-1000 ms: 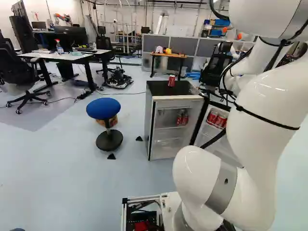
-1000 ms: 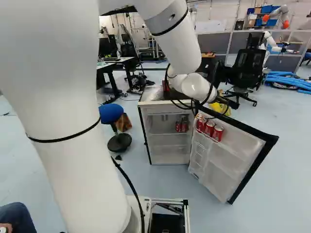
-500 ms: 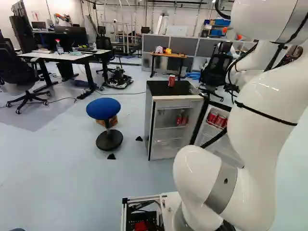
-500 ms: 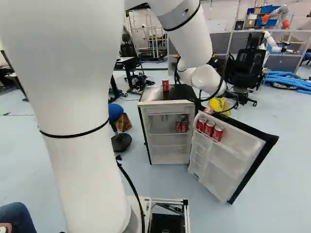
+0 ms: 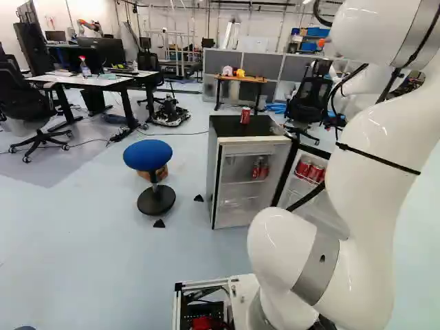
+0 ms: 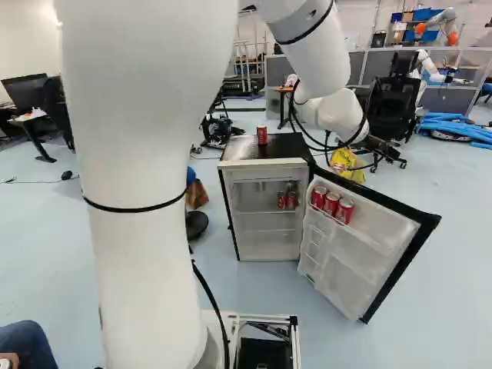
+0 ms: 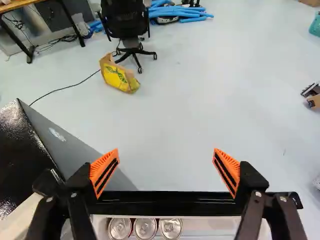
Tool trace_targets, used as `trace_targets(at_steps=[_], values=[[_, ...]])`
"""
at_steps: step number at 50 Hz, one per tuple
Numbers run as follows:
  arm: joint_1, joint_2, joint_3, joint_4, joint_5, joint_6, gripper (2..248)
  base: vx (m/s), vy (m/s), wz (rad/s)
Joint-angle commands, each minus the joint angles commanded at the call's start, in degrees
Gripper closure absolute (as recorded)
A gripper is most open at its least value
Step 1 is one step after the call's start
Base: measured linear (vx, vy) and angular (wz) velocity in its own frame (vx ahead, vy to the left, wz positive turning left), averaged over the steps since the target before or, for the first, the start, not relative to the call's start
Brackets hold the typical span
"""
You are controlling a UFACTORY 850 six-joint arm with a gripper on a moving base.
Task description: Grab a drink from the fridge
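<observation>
I look out over a pale blue-grey floor [image 5: 82,247] under bright light, with a white wall [image 5: 192,14] at the back and grey partition panels [image 5: 271,65] in front of it. At the left of my left base view I see a black office chair [image 5: 20,96] beside a white-topped desk [image 5: 103,80] with a spray bottle [image 5: 84,67] on it. A round blue stool [image 5: 148,155] stands nearer me, and a wood-topped table [image 5: 242,79] stands before the panels. My wrist view shows a yellow-and-brown bag [image 7: 117,77] near another office chair [image 7: 124,22], with blue tubes [image 7: 175,11] on the floor beyond.
</observation>
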Motion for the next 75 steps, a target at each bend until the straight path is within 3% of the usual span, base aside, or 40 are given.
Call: trace_targets(at_steps=[22,75], values=[[-0.18,-4.03,-7.96,0.0,-10.3,0.0,3,0.0,0.0,0.0],[-1.08,-18.94,-27.81,0.0,-33.72,0.0,3,0.0,0.0,0.0]])
